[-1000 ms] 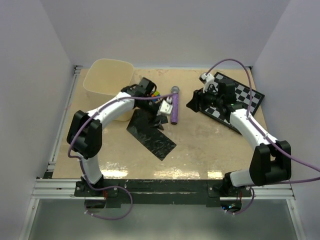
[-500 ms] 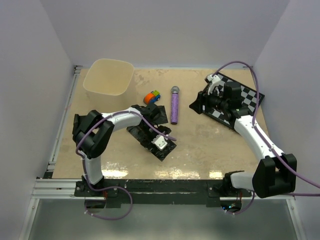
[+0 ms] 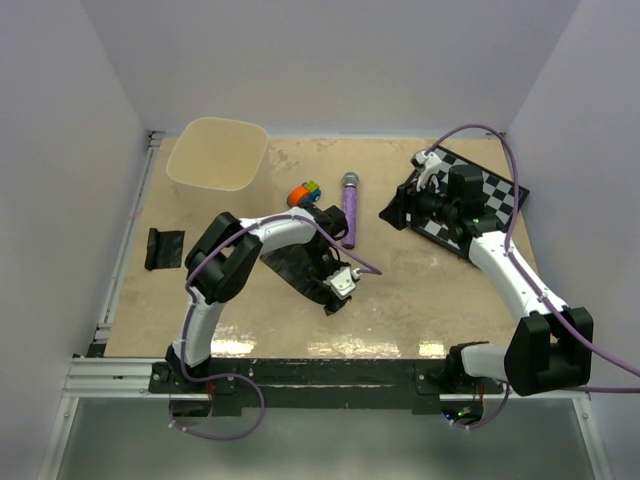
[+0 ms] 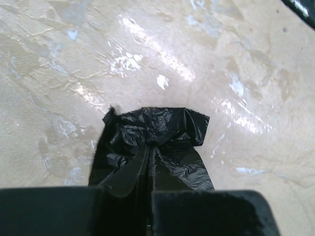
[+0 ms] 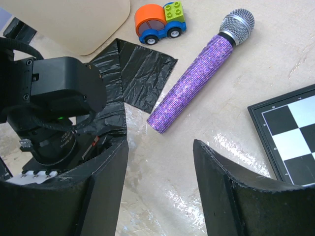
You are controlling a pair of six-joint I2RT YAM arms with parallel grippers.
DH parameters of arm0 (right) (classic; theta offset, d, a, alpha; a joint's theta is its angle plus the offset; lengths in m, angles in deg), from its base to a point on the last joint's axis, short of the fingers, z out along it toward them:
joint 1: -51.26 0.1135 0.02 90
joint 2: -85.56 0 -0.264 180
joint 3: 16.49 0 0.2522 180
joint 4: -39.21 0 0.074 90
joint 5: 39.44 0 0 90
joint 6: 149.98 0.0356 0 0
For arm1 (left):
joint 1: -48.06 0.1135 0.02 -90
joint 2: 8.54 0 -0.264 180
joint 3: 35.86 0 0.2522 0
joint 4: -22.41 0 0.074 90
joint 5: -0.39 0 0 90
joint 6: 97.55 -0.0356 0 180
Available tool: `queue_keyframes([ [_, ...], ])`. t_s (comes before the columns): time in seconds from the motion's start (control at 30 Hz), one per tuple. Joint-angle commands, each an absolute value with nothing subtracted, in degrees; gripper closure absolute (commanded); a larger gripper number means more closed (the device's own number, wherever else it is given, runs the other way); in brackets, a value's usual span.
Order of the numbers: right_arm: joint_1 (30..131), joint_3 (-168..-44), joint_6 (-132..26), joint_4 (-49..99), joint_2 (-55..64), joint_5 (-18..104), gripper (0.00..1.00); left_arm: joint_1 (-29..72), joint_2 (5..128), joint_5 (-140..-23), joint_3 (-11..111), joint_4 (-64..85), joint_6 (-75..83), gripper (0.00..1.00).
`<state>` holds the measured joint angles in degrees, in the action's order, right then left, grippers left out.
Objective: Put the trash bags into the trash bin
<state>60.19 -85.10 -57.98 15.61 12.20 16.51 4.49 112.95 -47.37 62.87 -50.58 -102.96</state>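
A black glossy trash bag (image 3: pixel 298 268) lies crumpled on the table in front of the arms. My left gripper (image 3: pixel 328 296) is shut on its near end. In the left wrist view the film (image 4: pixel 153 140) bunches up between the closed fingers of the left gripper (image 4: pixel 150 189). A second, small folded trash bag (image 3: pixel 163 248) lies at the far left. The cream trash bin (image 3: pixel 217 153) stands upright at the back left and shows as a wall (image 5: pixel 74 19) in the right wrist view. My right gripper (image 5: pixel 160 164) hovers open over bare table, near the board (image 3: pixel 470 195).
A purple glittery microphone (image 3: pixel 349 210) (image 5: pixel 197 88) lies just right of the bag. An orange and blue toy car (image 3: pixel 304 193) (image 5: pixel 160 22) stands between it and the bin. A chequered board (image 5: pixel 290 137) is at the back right.
The left jaws have shut on the bag's near end. The left elbow swung to the right, uncovering the small folded bag at the left. The right arm has held still.
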Motion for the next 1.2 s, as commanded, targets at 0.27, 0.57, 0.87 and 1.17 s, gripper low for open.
queue_keyframes([
  [0.27, 59.9, -84.0, -59.0, 16.0, 13.2, 15.2, 0.40, 7.9, 109.1, -43.1, 62.8, -38.1, -82.2, 1.00],
  [0.57, 59.9, -87.6, -63.3, 12.7, 12.4, 12.4, 0.41, 14.2, 88.1, -41.1, 52.3, 5.6, -37.6, 1.00],
  [0.87, 59.9, -89.4, -61.9, 19.5, 11.6, -1.6, 0.65, 15.1, 78.1, -42.2, 49.9, 23.4, -17.8, 1.00],
  [1.17, 60.1, -98.2, -53.4, 32.2, 12.0, -18.4, 0.62, 15.5, 77.3, -38.5, 53.0, 18.8, -17.9, 1.00],
])
